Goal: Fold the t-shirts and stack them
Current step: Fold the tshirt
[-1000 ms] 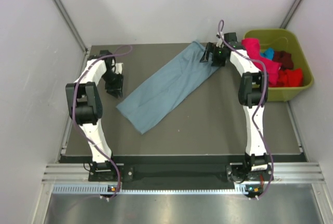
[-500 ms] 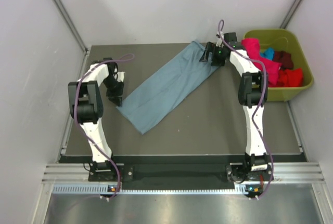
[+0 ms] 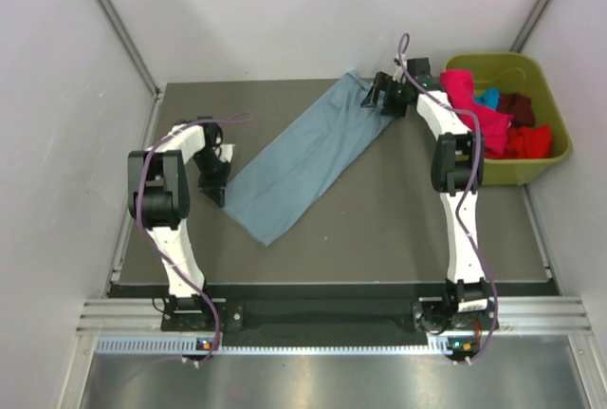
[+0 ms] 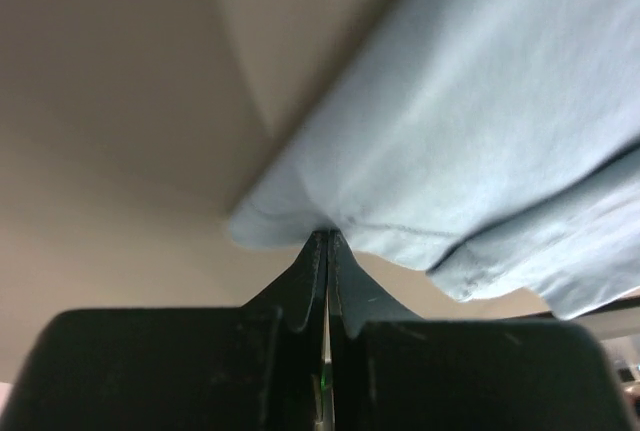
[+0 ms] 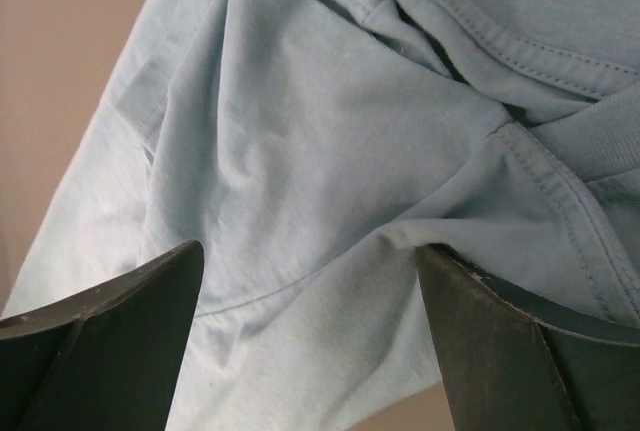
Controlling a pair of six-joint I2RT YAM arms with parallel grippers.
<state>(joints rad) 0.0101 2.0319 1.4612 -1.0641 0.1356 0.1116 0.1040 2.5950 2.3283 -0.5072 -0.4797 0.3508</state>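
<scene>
Pale walls are closing in a dark grey table (image 3: 379,229) on three sides. One grey-blue t-shirt (image 3: 303,158) is lying flat across it as a long diagonal band, running from the near left to the far right. One olive bin (image 3: 493,58) is sitting at the far right corner, holding four more bunched tees: a pink tee (image 3: 465,86) draping over its left rim, a turquoise tee (image 3: 488,98), a maroon tee (image 3: 517,105) and a red tee (image 3: 531,140).

Two arms are working. The left arm (image 3: 156,191) is bending low at the shirt's near-left corner, and the left gripper (image 3: 216,191) is pinching the hem there with its fingers (image 4: 300,291) pressed together. The right arm (image 3: 455,162) is reaching far forward, and the right gripper (image 3: 372,98) is hanging over the collar (image 5: 590,141) end with its fingers (image 5: 100,341) spread wide, gripping nothing.

Bare table is lying open between the shirt and the arm bases, while the shirt's far end is nearing the back edge.
</scene>
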